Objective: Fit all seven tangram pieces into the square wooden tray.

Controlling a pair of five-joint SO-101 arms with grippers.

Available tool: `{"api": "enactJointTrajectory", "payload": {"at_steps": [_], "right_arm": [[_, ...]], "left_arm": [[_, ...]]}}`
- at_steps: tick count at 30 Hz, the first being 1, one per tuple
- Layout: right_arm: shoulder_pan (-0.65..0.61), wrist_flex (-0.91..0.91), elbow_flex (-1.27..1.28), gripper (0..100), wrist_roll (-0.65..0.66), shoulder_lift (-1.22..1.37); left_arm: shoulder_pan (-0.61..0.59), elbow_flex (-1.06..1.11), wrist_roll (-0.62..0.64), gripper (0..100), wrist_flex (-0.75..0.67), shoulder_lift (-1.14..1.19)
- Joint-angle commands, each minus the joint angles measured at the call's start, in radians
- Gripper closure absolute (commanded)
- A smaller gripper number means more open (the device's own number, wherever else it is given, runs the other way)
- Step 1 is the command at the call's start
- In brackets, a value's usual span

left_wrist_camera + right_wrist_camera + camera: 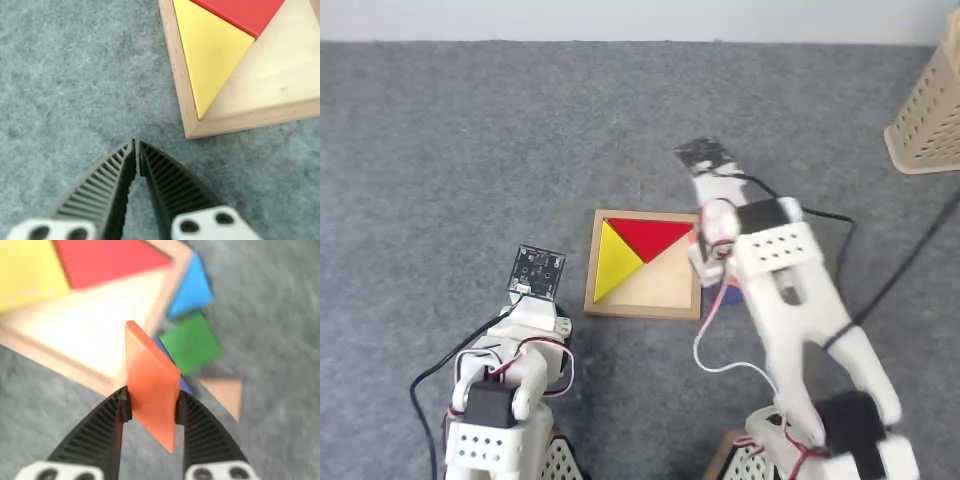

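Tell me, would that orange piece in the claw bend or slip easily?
Probably stiff: the orange piece shows flat faces and straight edges while pinched by the right gripper. Its smooth faces look slippery, so it might twist in the grip. Likely light, being thin.

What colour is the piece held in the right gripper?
Orange; the piece shows best in the right wrist view.

— Can you read any words or numbers here?
— No, I can't read any.
— What about the little black board [537, 271] on the arm?
— It has tiny pale marks on it. They are too small to read.
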Motion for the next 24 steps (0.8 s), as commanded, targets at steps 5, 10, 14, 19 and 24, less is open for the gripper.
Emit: {"api": "enactJointTrajectory", "payload": {"at_steps": [5,10,14,19,24], "right_arm": [[-0.047,-0.110,-0.232,99.1,-0.190,0.331],[-0.051,-0.091,-0.370,99.1,-0.273,0.493],[-0.091,-0.068,-0.379,99.1,-0.123,0.496],[-0.153,0.002,-0.367,99.1,0.238,0.449],[-0.174,-0.045,-0.292,99.1,0.387,0.407]], "left_arm": [[-0.002,-0.019,0.009,99,0.006,-0.020],[-0.002,-0.019,0.009,99,0.006,-0.020],[-0.002,-0.019,0.009,99,0.006,-0.020],[-0.002,-0.019,0.009,99,0.006,-0.020],[-0.002,-0.019,0.009,99,0.006,-0.020]]}}
